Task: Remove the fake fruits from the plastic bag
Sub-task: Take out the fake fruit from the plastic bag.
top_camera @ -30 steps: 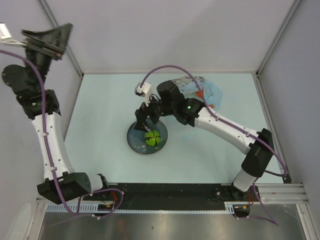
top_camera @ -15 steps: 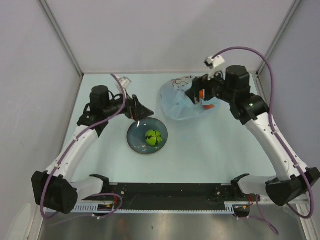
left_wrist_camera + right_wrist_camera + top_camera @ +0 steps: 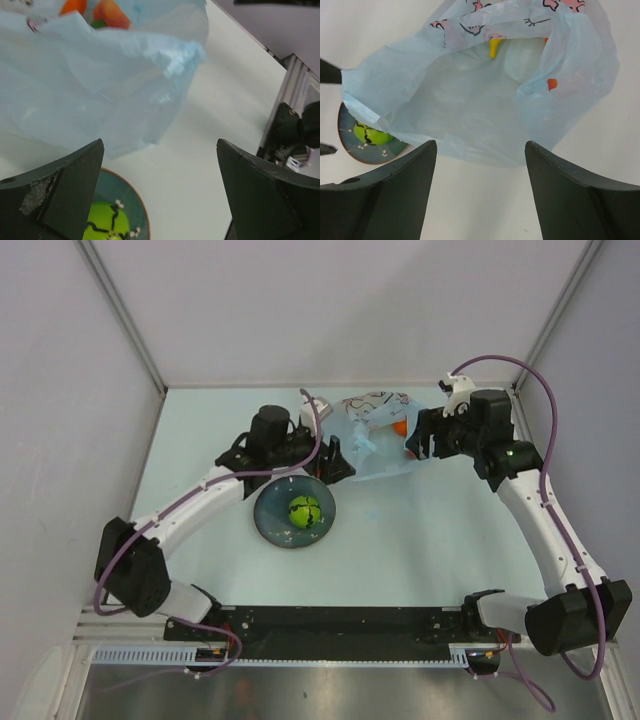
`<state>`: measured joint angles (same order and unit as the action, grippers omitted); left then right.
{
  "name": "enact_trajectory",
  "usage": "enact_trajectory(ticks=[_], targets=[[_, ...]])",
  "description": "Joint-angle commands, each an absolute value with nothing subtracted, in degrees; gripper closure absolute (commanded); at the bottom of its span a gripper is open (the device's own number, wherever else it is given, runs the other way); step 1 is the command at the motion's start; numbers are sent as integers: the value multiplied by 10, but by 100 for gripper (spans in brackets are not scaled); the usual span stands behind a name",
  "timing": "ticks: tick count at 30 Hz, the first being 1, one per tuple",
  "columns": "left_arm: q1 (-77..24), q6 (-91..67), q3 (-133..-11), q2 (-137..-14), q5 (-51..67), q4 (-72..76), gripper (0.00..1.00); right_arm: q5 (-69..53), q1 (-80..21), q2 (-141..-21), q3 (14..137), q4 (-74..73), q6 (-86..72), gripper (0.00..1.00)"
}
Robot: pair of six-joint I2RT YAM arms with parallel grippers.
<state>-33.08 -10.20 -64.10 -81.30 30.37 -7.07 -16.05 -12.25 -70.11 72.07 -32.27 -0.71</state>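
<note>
The light blue plastic bag (image 3: 370, 440) lies at the back centre of the table. Orange fruits (image 3: 400, 427) show through it. In the right wrist view the bag (image 3: 480, 100) lies with its mouth open, with a yellow banana tip (image 3: 494, 47) and an orange patch (image 3: 551, 83) showing inside. The green round fruit (image 3: 305, 510) sits on the dark plate (image 3: 275, 530). My left gripper (image 3: 338, 462) is open and empty at the bag's left edge, over the plate's far rim. My right gripper (image 3: 413, 438) is open and empty at the bag's right side.
In the left wrist view the bag (image 3: 100, 85) fills the upper left, with orange and red fruits (image 3: 112, 12) inside, and the plate (image 3: 131, 197) with the green fruit (image 3: 107, 227) is below. Grey enclosure walls stand on three sides.
My left arm swung in from the far left wall to the bag's left edge. My right arm left the plate and moved right, to the bag's right side. The green fruit stays on the plate.
</note>
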Motion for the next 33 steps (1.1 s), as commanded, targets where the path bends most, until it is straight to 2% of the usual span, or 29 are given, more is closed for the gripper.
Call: enact_trajectory(ticks=[1, 4, 8, 10, 13, 14, 16, 17, 21, 26, 33], targets=[[-345, -76, -739, -858, 249, -30, 0, -178, -122, -684, 724, -293, -18, 24], [-348, -101, -784, -904, 263, -28, 0, -178, -120, -685, 718, -279, -25, 22], [-369, -91, -840, -946, 195, -76, 1, -178, -113, -685, 711, -258, -36, 20], [-372, -84, -851, -951, 177, -92, 7, -178, -110, -685, 711, -254, -37, 19], [-375, -72, -846, -947, 156, -108, 31, -179, -109, -682, 711, -254, -36, 18], [-375, -70, -843, -945, 153, -109, 51, -181, -109, -683, 710, -252, -36, 18], [-374, -69, -834, -940, 159, -112, 78, -181, -109, -684, 710, -251, -35, 18], [-373, -69, -833, -938, 163, -119, 99, -182, -109, -685, 710, -249, -34, 18], [-360, -69, -831, -907, 189, -133, 100, -185, -118, -693, 717, -250, -26, 18], [-330, -52, -814, -839, 214, -170, 100, -178, -177, -738, 725, -215, -2, 22], [-330, -40, -734, -789, 208, -171, 100, -134, -266, -834, 722, -151, 3, 35]])
